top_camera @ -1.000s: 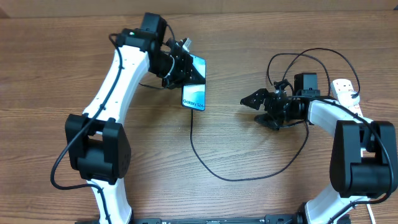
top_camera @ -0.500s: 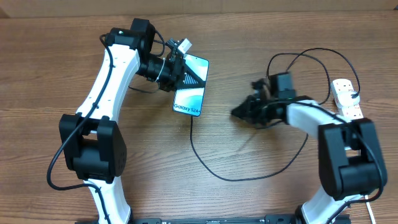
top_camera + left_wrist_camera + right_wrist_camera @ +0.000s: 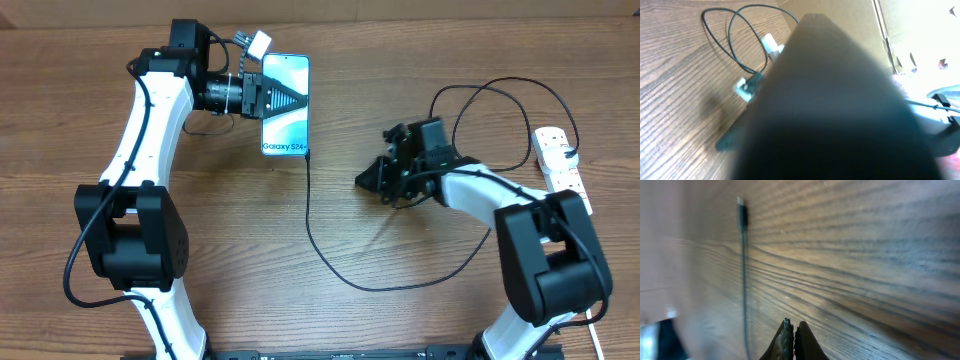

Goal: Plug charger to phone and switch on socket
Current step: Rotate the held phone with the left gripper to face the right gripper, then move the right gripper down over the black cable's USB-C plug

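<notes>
phone (image 3: 285, 135): stiff, slick glass; left hand (image 3: 296, 103) clamped on it
charger (image 3: 307, 200): light and floppy, so I'd pinch the plug tip (image 3: 741, 211)
right hand (image 3: 792, 330): fingers together, empty

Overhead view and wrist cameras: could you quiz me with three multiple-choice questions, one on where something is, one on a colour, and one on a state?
1. Where is the white power strip?
A) at the right edge of the table
B) at the left edge
C) in the middle

2. What colour is the screen of the phone?
A) red
B) light blue
C) yellow

3. How is the right tool?
A) wide open
B) shut on the phone
C) shut, empty

Answers:
1 A, it lies at the far right edge in the overhead view.
2 B, the lit screen shows light blue.
3 C, its fingers meet with nothing between them.
</notes>
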